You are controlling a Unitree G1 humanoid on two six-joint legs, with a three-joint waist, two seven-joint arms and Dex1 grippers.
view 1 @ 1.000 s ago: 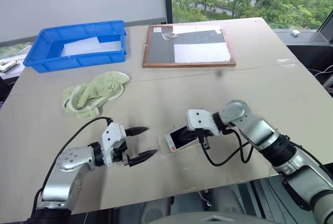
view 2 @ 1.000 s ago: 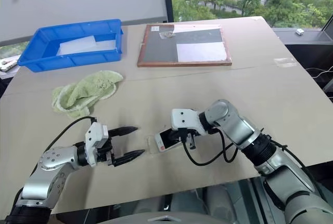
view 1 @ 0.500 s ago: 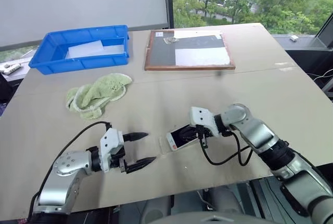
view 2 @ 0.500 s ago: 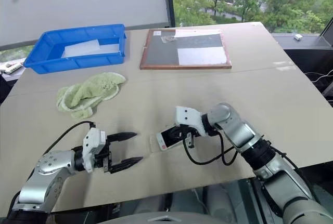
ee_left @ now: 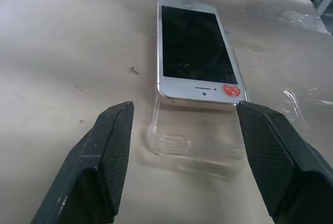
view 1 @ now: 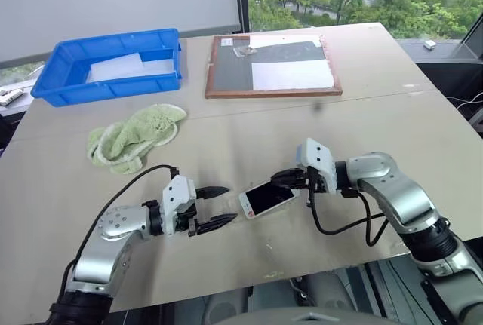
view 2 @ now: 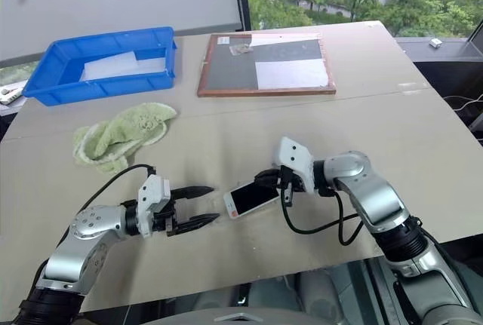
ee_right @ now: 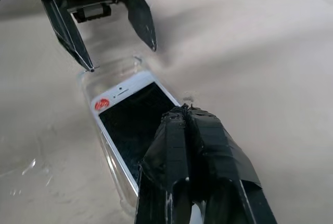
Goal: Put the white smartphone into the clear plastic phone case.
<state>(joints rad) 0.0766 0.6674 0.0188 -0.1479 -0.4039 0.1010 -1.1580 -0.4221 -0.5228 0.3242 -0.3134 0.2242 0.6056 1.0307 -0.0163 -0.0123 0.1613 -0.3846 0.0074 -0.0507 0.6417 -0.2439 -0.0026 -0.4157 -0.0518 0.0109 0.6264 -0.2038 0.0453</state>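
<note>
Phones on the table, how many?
1. The white smartphone lies face up near the table's front edge, between the left pincer and the right pincer, partly in the clear plastic phone case. None seen elsewhere; the blue bin's interior is partly hidden.

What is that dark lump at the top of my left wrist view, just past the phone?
Observer: That is the right gripper, fingers shut together, its tip at the far end of the white smartphone.
Operator: And where do my own fingers stand, seen from outside?
Observer: From the right wrist view, the left gripper is open, one fingertip on each side of the empty end of the clear case.
Operator: Is anything else around?
Observer: Farther back on the table lie a green cloth, a blue bin and a framed board, all well apart from the phone.
</note>
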